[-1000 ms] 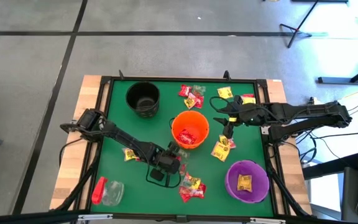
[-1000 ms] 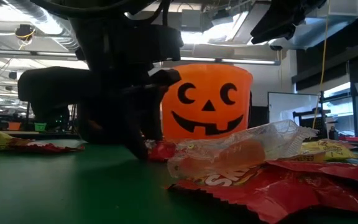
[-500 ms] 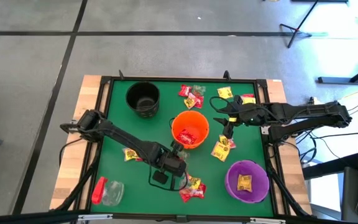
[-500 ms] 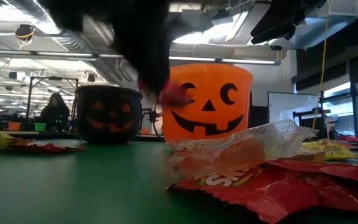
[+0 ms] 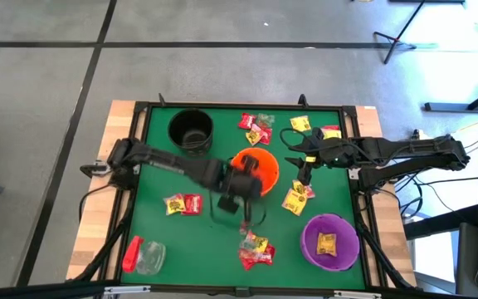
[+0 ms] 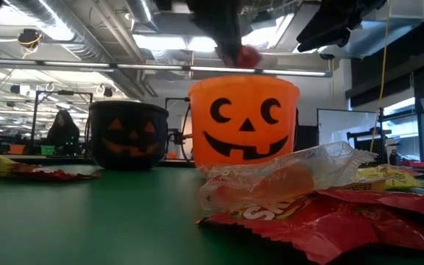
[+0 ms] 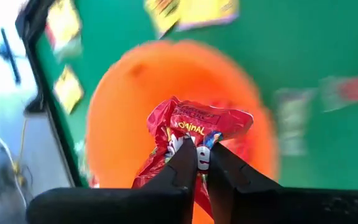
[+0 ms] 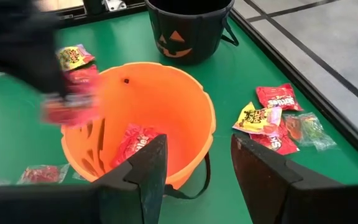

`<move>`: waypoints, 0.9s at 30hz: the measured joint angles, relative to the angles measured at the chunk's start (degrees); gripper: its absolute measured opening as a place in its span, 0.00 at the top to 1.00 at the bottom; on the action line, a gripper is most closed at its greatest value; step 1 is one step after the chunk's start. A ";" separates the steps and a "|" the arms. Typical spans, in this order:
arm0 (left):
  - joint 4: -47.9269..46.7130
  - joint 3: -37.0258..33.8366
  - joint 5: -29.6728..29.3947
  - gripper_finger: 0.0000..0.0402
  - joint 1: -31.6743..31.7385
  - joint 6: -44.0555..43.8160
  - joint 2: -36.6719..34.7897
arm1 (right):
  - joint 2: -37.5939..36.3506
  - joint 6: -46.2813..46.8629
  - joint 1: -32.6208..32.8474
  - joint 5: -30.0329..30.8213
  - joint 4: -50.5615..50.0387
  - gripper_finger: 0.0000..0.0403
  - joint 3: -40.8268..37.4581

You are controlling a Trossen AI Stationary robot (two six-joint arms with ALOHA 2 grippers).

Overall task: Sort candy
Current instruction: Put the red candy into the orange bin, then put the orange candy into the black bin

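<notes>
My left gripper is shut on a red candy packet and hangs over the orange pumpkin bucket, just above its rim. Red candy lies inside that bucket. My right gripper stands open and still by the bucket's right side, with nothing between its fingers. More candy lies on the green mat: far of the bucket, at the left, near the front and at the right. My left gripper pinches the red packet between its two fingertips at the crumpled end nearest the fingers. The fingers slant downward, coming from the table's left. The packet sticks out past the fingertips, lifted clear, above the orange bucket's opening.
A black pumpkin bucket stands at the far left and a purple bucket with a yellow packet inside at the near right. A clear jar with a red cap lies at the near left corner. A black frame edges the mat.
My left gripper has risen from the mat in front of the orange bucket, carrying the red packet. It has gone up and toward the far right, and now stands over the bucket's rim. The packet, which was on the mat, is lifted clear.
</notes>
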 joint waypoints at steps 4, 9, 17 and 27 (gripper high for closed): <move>-0.31 -1.05 3.76 0.89 6.32 -0.23 0.00 | 0.00 0.92 0.00 -1.50 0.01 0.56 0.00; 1.60 -1.05 11.00 0.74 8.91 1.78 -0.07 | 0.00 0.95 0.02 -2.97 -0.02 0.56 0.00; 0.95 -0.76 3.85 0.56 4.54 0.65 -0.53 | 0.00 0.71 0.02 -2.57 -0.07 0.56 0.00; 9.33 -4.82 10.79 0.58 -10.52 1.14 2.51 | 0.00 0.25 0.02 -0.91 0.04 0.56 0.02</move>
